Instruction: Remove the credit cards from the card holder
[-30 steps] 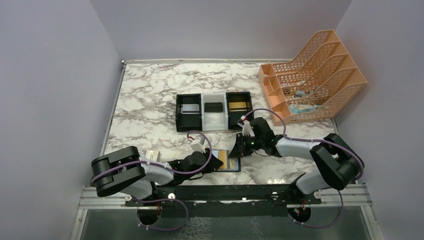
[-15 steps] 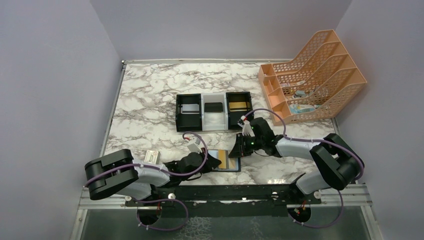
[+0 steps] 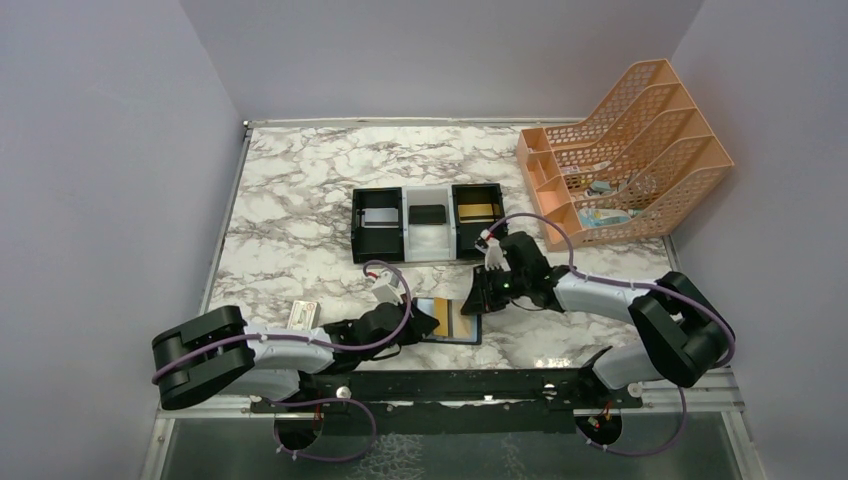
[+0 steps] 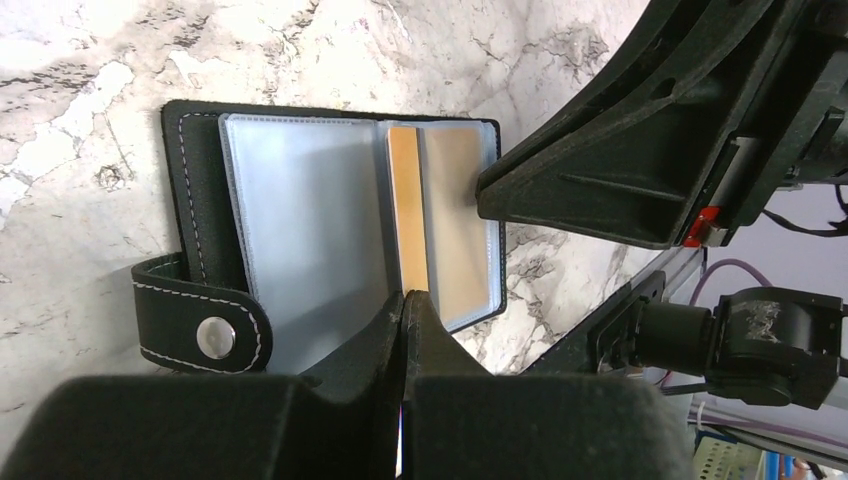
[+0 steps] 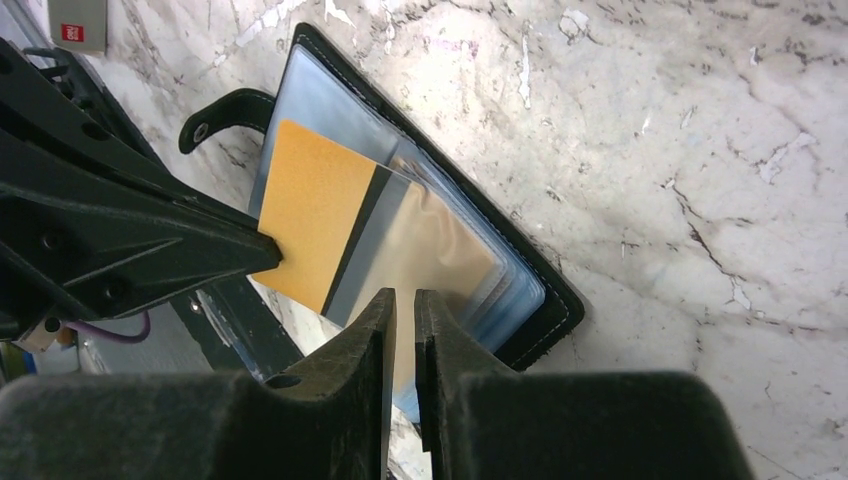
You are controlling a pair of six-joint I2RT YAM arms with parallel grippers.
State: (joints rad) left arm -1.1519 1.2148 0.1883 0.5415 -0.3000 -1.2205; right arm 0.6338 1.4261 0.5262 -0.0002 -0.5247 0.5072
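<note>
Card holder (image 3: 452, 335) is boxed in: left gripper (image 3: 436, 325) at its left edge, right gripper (image 3: 469, 304) over its far right corner. Its far side is open up to the three-compartment tray (image 3: 428, 250). Bare marble table (image 3: 290, 200) lies left of the tray; the orange file rack (image 3: 625, 150) blocks the far right corner.

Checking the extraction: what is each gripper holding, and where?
Left gripper pinches the gold card by its exposed edge; right gripper seems clamped on the card holder at its right side.

The left arm (image 3: 280, 348) lies low, its elbow out at 8 o'clock and its forearm stretched toward 3 o'clock. The left pincer (image 3: 432, 322) is pinched fully together. The right arm (image 3: 600, 292) reaches toward 9 o'clock. The right pincer (image 3: 470, 303) tilts downward, its jaws nearly together with a thin slit between them. The two pincer tips sit close, facing each other.
</note>
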